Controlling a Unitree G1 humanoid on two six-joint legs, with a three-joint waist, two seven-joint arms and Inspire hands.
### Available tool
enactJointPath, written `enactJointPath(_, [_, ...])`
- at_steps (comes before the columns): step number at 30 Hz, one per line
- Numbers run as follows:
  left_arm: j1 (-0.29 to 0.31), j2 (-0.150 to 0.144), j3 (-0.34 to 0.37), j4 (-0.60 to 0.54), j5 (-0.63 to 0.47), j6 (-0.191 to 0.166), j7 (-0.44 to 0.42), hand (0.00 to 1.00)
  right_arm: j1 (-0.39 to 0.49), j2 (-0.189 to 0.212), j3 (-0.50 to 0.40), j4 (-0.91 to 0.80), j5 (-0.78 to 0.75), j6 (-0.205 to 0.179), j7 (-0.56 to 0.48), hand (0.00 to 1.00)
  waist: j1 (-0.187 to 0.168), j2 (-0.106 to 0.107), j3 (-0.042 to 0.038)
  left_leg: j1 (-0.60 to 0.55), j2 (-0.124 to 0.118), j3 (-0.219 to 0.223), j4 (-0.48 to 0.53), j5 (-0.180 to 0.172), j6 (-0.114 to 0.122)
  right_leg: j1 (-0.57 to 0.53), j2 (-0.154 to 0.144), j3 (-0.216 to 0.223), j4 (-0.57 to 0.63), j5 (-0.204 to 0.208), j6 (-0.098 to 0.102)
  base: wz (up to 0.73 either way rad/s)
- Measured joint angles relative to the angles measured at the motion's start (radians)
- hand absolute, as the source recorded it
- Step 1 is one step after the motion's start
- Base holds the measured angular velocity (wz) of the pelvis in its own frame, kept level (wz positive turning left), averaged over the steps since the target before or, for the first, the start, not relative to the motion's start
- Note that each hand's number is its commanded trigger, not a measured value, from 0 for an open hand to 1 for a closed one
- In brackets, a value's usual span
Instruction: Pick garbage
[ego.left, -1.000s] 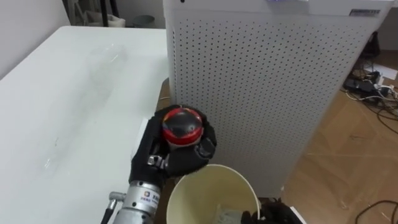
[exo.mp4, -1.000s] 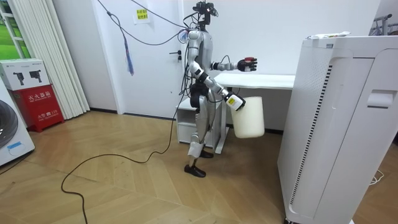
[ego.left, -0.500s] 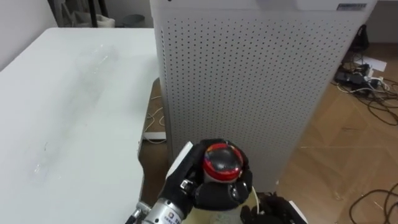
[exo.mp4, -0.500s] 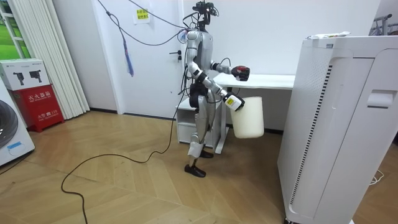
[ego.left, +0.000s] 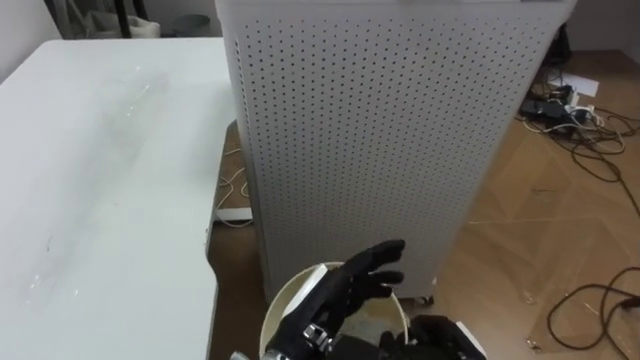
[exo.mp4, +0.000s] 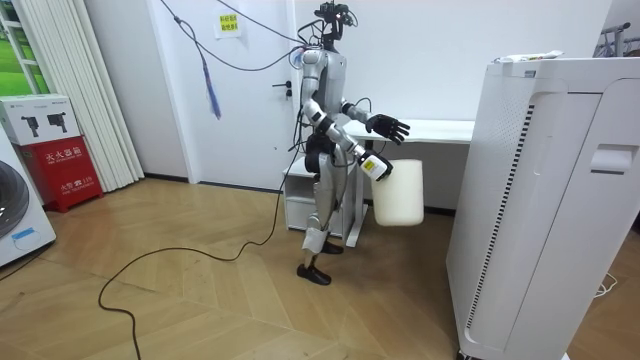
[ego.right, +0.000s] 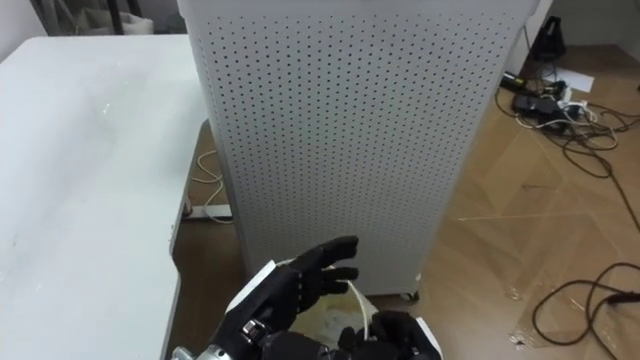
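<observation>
**Hovering an empty robot hand over the bin, with no garbage in plain sight**

The left robot hand (ego.left: 352, 287) is spread wide with straight fingers, holding nothing, just above the mouth of the bin (ego.left: 285, 292). The bin hangs in the air beside the edge of the desk (ego.left: 90, 200). The right robot hand (ego.left: 440, 335) carries it at the rim, and its fingers look wrapped over the edge. A tall perforated cabinet (ego.left: 380, 150) stands close behind the bin.

Neither robot hand holds any garbage. The open palm covers most of the bin's inside, so what lies in there cannot be made out. On the far part of the desk there is a faint glassy glint (ego.left: 135, 90). It may be a piece of clear plastic, but I cannot tell.

If it is, I judge it would be very light, thin and easily crushed. It would also be slick against the smooth desk and likely to skid away from a poke. The surest hold would probably be a gentle wrap around its middle, thumb opposite fingers, pressing no harder than needed to lift it.

The bin itself looks stiff and light. Its rim seems a sound place to carry it, though a one-sided hold lets it tilt.
</observation>
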Motion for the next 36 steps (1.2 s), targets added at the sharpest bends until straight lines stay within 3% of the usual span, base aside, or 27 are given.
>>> enactJointPath(15, [-0.002,0.007,0.009,-0.001,0.013,0.000,0.020,0.00,0.018,-0.003,-0.013,-0.027,0.018,0.000,-0.046,1.00,-0.028,0.000,0.0006,0.011,0.000,0.022,0.000,-0.004,0.005,-0.004,0.000,0.022,0.004,0.000,0.000,-0.04])
enactJointPath(17, [-0.002,0.006,0.031,-0.005,0.064,0.000,0.031,0.00,0.027,-0.003,-0.031,-0.029,0.017,0.000,-0.045,1.00,-0.025,0.001,0.0001,0.019,0.002,0.036,-0.005,-0.004,0.005,-0.020,0.000,0.028,0.029,0.000,0.000,-0.31])
enactJointPath(22, [-0.004,-0.001,0.148,-0.051,0.190,-0.003,0.120,0.00,0.037,-0.005,-0.052,-0.050,0.037,-0.001,-0.047,1.00,-0.017,0.002,-0.0011,0.032,0.015,0.135,0.018,-0.030,0.009,-0.082,-0.004,0.013,0.100,0.000,-0.001,-0.59])
enactJointPath(27, [-0.018,-0.025,0.243,-0.124,0.293,-0.029,0.200,0.00,0.040,-0.004,-0.062,-0.055,0.055,-0.004,-0.058,1.00,0.008,0.002,-0.0036,0.037,0.019,0.169,0.048,-0.068,0.023,-0.106,-0.005,0.006,0.123,0.011,-0.014,-0.59])
enactJointPath(30, [-0.015,-0.014,0.267,-0.155,0.326,-0.056,0.264,0.00,0.056,-0.008,-0.062,-0.055,0.053,-0.006,-0.063,1.00,0.027,0.001,-0.0054,0.073,0.024,0.215,0.029,-0.070,0.027,-0.090,-0.017,-0.050,0.131,0.014,-0.018,-0.33])
enactJointPath(36, [-0.016,-0.003,0.302,-0.160,0.431,-0.068,0.342,0.00,0.080,-0.026,-0.061,-0.055,0.032,-0.018,-0.067,1.00,0.041,0.003,-0.0087,0.084,0.026,0.210,0.017,-0.068,0.022,-0.078,-0.011,-0.060,0.107,0.015,-0.021,0.01])
